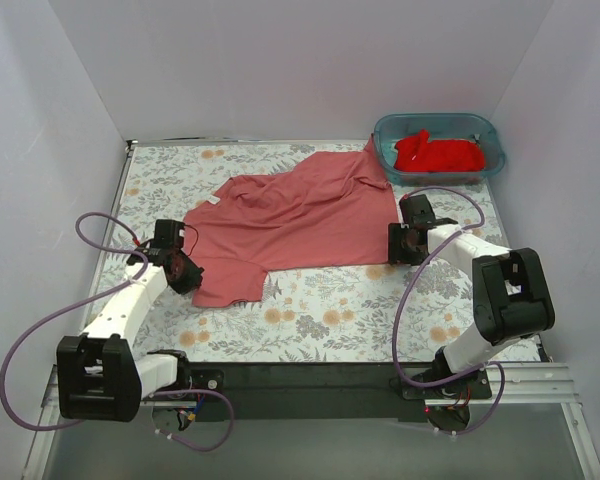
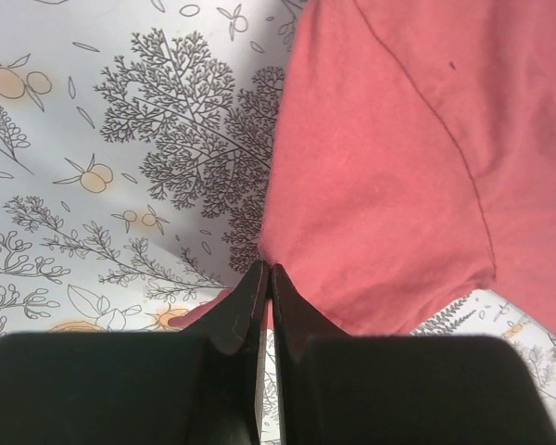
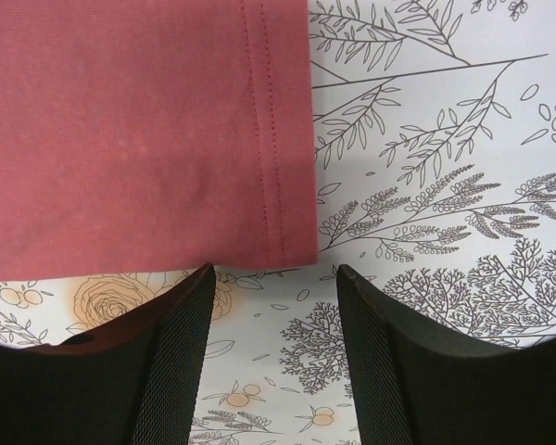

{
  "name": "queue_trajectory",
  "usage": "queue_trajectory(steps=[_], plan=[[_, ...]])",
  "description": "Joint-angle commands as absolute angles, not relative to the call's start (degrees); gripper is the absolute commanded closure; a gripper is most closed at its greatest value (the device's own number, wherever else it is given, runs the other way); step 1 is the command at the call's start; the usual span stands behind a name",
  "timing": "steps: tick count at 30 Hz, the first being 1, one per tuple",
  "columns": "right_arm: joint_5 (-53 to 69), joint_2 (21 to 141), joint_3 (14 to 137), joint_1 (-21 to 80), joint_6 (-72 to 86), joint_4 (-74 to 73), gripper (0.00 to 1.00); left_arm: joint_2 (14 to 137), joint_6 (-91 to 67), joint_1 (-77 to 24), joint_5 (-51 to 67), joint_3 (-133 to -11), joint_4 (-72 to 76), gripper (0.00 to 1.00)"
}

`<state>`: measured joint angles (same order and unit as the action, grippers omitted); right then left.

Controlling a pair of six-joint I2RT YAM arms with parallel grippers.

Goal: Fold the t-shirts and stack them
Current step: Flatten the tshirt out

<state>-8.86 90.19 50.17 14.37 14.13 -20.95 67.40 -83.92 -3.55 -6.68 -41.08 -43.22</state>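
Note:
The dusty salmon-red t-shirt [image 1: 300, 215] lies spread and rumpled across the middle of the floral table. My left gripper [image 1: 187, 270] is shut on its near-left edge; in the left wrist view the jaws [image 2: 267, 271] pinch the cloth [image 2: 389, 167] at the fold. My right gripper [image 1: 400, 243] is open and empty, just off the shirt's near-right hem corner [image 3: 287, 222]. The brighter red t-shirt [image 1: 438, 153] lies bunched in the teal tub [image 1: 490, 135] at the back right.
The floral tablecloth [image 1: 360, 310] covers the table. White walls enclose the back and sides. A dark rail [image 1: 310, 378] with both arm bases runs along the near edge. Purple cables loop beside each arm.

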Motion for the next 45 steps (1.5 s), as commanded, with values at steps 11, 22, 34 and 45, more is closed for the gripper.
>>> queue_trajectory(steps=[11, 22, 34, 45], plan=[[-8.61, 88.85, 57.13, 14.5, 15.91, -25.49, 0.4, 61.61, -83.14, -3.78, -2.9, -37.62, -40.34, 1.0], [-10.81, 95.18, 56.43, 14.41, 15.65, -23.2, 0.43, 61.08, -82.97, -3.78, -2.9, -37.44, -39.9, 1.0], [-10.37, 96.5, 49.57, 14.41, 17.93, -22.76, 0.6, 61.17, -82.79, -3.78, -3.6, -37.71, -39.55, 1.0], [-12.04, 96.77, 51.15, 14.15, 15.56, -22.59, 0.89, 61.87, -82.79, -3.78, -6.85, -38.76, -38.94, 1.0]])
